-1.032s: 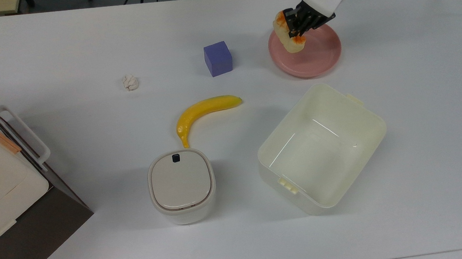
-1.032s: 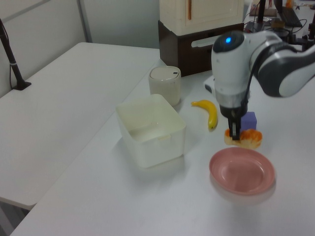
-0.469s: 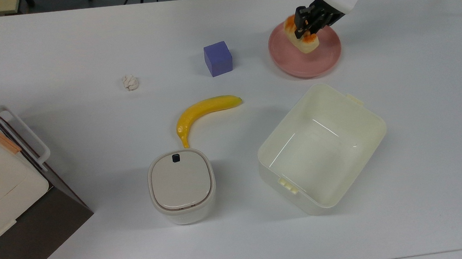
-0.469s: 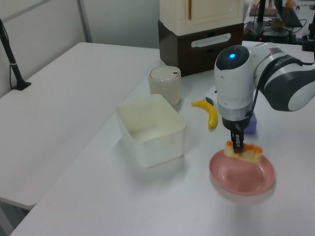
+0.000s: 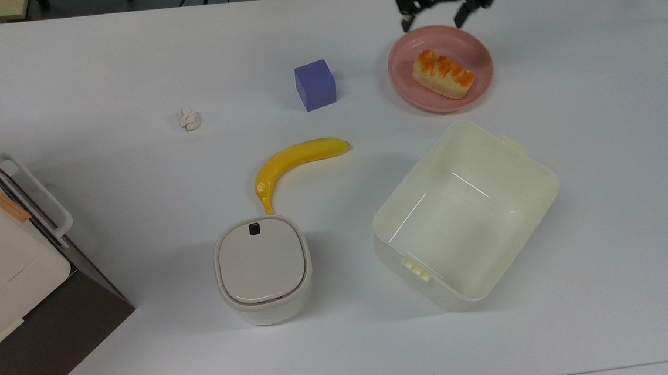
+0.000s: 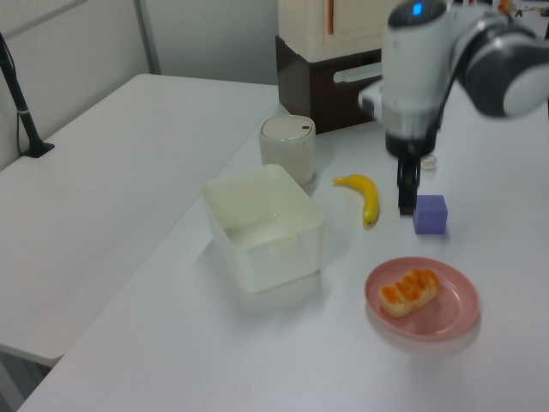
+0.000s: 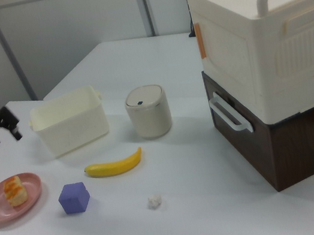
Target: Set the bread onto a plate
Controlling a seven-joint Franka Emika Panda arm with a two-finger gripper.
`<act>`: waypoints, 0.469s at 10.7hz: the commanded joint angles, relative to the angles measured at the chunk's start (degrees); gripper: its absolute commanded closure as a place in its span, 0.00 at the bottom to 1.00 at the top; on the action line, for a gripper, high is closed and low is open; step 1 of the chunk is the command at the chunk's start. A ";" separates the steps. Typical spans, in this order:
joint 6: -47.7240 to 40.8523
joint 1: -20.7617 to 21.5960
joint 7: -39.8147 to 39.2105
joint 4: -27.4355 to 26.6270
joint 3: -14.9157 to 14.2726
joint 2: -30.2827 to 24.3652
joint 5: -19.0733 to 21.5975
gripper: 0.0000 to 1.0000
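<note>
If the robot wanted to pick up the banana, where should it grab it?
Probably around the thick middle of the banana, coming straight down from above. It lies flat on the table with open space on both sides, so the fingers could close across its width. The thin stem end sits close to the lidded bin.

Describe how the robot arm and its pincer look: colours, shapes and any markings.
The arm has a rounded white shell with a grey joint section beside it, and a small blue light glows at the top of the white part. The pincer is black, with two slim fingers below a black base. In the right view the wrist above the pincer is white.
</note>
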 commanded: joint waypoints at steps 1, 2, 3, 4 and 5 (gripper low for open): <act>-3.02 -8.93 -2.24 -1.46 -1.82 -7.62 0.03 0.00; -2.85 -11.39 -2.41 -1.11 -4.45 -7.81 0.29 0.00; -3.02 -12.38 -3.29 0.46 -7.34 -7.72 1.08 0.00; -3.46 -13.69 -4.86 1.70 -10.07 -7.55 3.70 0.00; -3.64 -15.10 -7.49 3.45 -11.58 -7.28 5.90 0.00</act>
